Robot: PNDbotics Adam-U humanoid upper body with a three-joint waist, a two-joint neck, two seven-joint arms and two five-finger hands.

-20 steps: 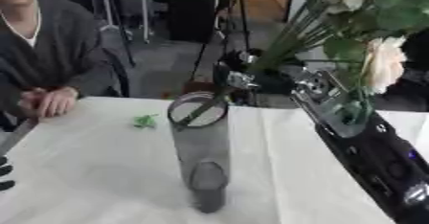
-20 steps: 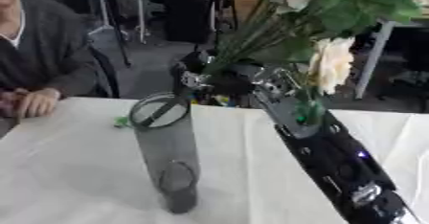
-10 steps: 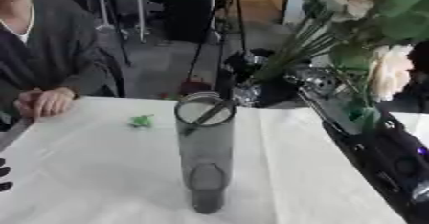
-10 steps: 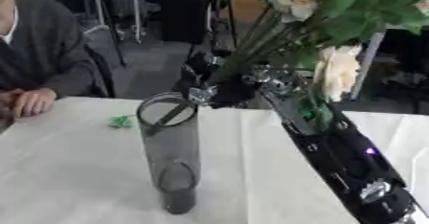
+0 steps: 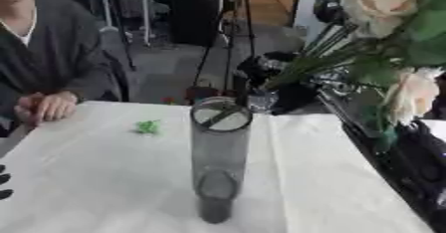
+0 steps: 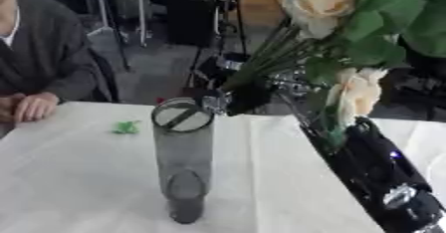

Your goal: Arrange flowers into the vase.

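1. Right hand (image 6: 248, 95), fingers clamped on bunch of cream roses (image 6: 318, 0), stems slanting down w/ ends in vase mouth.
2. Tall grey glass vase (image 5: 218, 157) upright, mid white table (image 5: 96, 177).
3. Left hand (image 5: 4, 179) at lower-left edge; can't tell finger state.
4. Green scrap (image 5: 148, 126) left of vase.

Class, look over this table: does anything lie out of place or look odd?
A small green scrap lies loose on the white table, left of the vase, apart from the flowers in the right hand.
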